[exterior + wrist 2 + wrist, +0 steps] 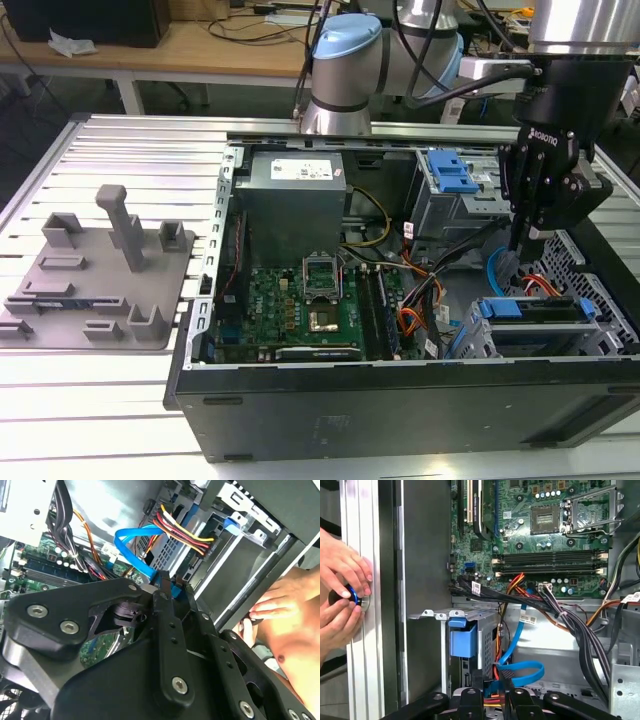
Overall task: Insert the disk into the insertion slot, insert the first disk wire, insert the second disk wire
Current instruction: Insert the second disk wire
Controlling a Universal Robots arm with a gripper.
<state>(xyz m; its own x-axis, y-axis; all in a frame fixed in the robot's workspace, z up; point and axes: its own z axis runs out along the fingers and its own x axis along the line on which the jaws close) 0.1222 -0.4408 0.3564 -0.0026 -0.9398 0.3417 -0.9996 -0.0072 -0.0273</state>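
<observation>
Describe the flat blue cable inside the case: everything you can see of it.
The blue cable is a thin, flat ribbon that looks like glossy plastic. It is bent into a loose, open loop that hangs free above the case floor. One end runs between the fingertips of the gripper, which look shut on it. The loop passes close beside a bundle of red, yellow and black wires; I cannot tell whether they touch. Its other end goes up into the wiring, where I cannot trace it.
</observation>
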